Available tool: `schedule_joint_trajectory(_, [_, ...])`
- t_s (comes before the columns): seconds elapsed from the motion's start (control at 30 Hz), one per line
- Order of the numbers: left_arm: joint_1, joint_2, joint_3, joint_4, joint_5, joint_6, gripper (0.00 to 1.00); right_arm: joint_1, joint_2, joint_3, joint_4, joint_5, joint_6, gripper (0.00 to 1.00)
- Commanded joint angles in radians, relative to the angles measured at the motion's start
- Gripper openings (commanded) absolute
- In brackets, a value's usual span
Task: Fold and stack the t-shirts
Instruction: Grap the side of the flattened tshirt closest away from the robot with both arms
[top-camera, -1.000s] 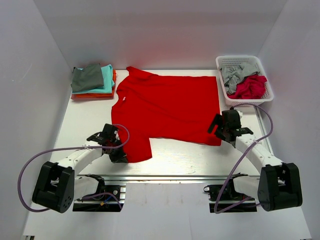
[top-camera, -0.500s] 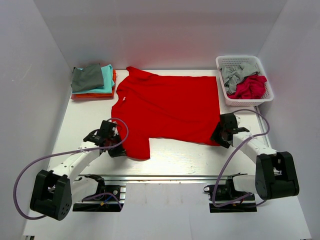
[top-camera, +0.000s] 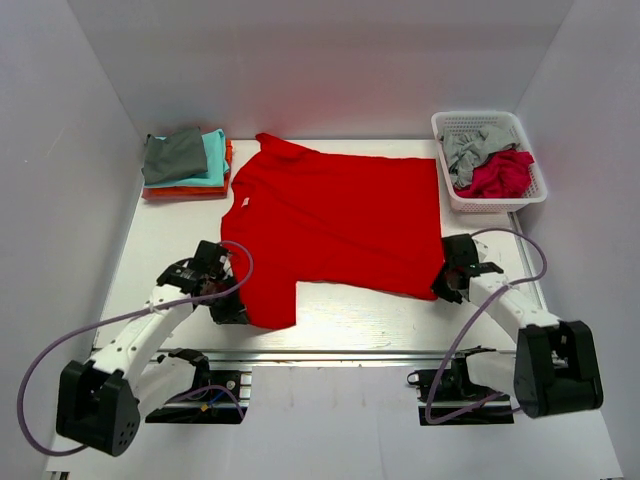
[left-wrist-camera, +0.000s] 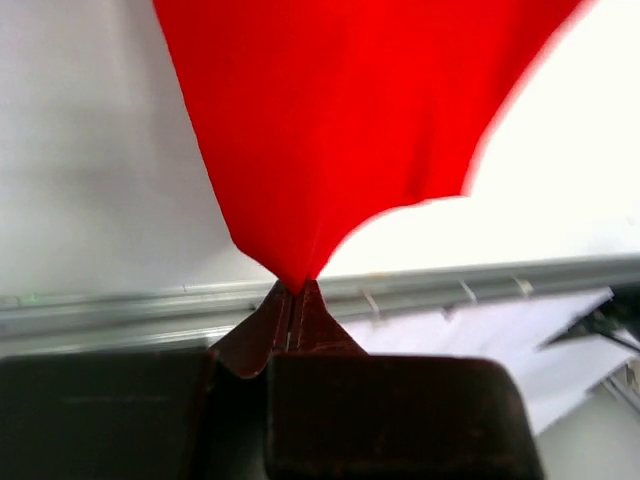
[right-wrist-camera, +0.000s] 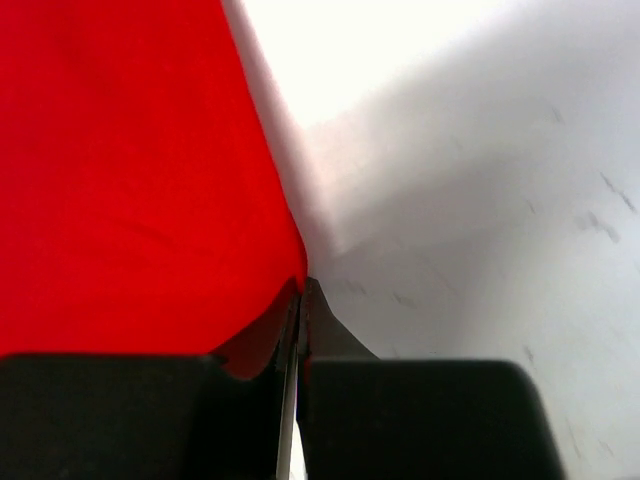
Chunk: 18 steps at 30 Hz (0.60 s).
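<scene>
I have the red t-shirt (top-camera: 335, 225) spread flat across the middle of the table (top-camera: 165, 240). My left tool (left-wrist-camera: 294, 292) is clenched on the near sleeve tip, and my right tool (right-wrist-camera: 301, 288) is clenched on the near hem corner. I judge this lets the near edge lift evenly for a lengthwise fold. The folded stack (top-camera: 185, 165) sits far left as the destination. Crumpled shirts (top-camera: 490, 165) wait in the basket (top-camera: 480, 116) far right.

On table (top-camera: 150, 232): red t-shirt (top-camera: 340, 225); folded stack (top-camera: 185, 165); basket (top-camera: 495, 203)
</scene>
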Motion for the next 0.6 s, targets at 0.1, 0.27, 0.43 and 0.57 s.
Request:
schedule_joint_trajectory(0.1, [-0.002,-0.120,0.075,-0.205,0.119,0.015,0.00,0.006,-0.148,-0.033,-0.280,-0.039,0.005,0.00])
schedule_joint_trajectory(0.27, [-0.002,-0.108,0.141,-0.093,0.166,0.073,0.00,0.006,-0.146,0.015,-0.256,-0.123,-0.023,0.00])
schedule_joint_trajectory(0.43, [-0.002,-0.049,0.188,0.204,0.182,0.102,0.00,0.005,-0.107,0.094,-0.213,-0.100,-0.057,0.00])
schedule_joint_trajectory(0.57, [-0.002,0.021,0.197,0.462,0.172,0.102,0.00,0.000,-0.062,0.164,-0.192,-0.084,-0.078,0.00])
